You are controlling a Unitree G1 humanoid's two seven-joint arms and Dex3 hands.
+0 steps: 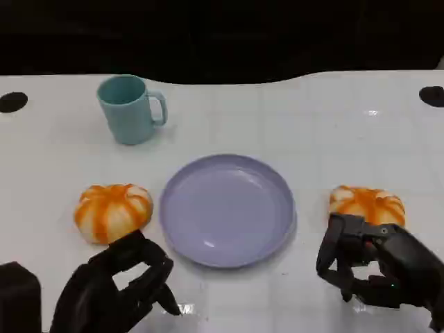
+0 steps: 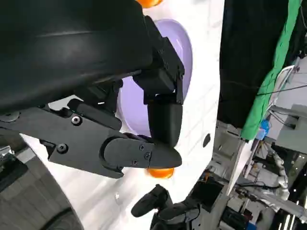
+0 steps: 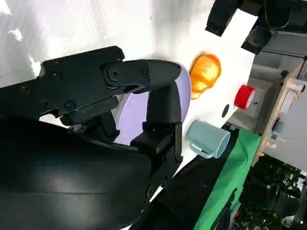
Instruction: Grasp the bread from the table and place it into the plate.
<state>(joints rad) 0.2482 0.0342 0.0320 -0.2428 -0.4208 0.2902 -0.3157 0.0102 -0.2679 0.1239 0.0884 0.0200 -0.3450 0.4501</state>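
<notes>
Two orange-and-white bread buns lie on the white table, the left bread [image 1: 112, 210] and the right bread [image 1: 368, 203], either side of a lavender plate [image 1: 227, 208] that has nothing on it. My left hand [image 1: 118, 288] hovers just in front of the left bread, fingers bent and nearly closed, holding nothing. My right hand [image 1: 378, 267] sits just in front of the right bread, its fingertips close to the bun, and holds nothing either. In the left wrist view the left hand [image 2: 144, 96] crosses the plate [image 2: 184, 45], with the right bread [image 2: 160, 173] beyond. The right wrist view has the right hand [image 3: 120, 96], the plate [image 3: 129, 115] and the left bread [image 3: 206, 72].
A teal mug [image 1: 130, 107] stands at the back left, its handle turned to the right; it appears too in the right wrist view, mug [image 3: 208, 139]. Black round spots [image 1: 12, 102] mark the table's far corners. A red object [image 3: 244, 96] and green cloth [image 3: 225, 182] lie beyond the table.
</notes>
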